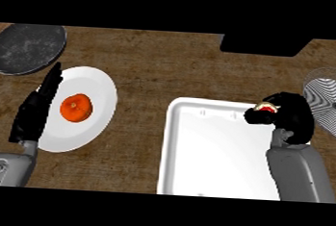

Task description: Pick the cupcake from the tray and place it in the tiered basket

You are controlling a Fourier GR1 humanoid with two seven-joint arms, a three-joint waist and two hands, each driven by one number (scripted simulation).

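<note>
My right hand (291, 116) hovers over the upper right corner of the white tray (212, 151), its fingers curled round the cupcake (264, 108). Only a bit of the cupcake's pale and red top shows between the fingers. The tiered basket (329, 101), a round wire-mesh dish with a centre post, stands just right of the hand at the view's right edge. My left hand (36, 110) rests at the left with straight fingers, lying along the left rim of a white plate.
A white plate (94, 89) at the left holds an orange fruit (76, 107). A dark round pan (25, 47) sits at the upper left. A black object (265, 44) lies at the counter's far edge, above the tray.
</note>
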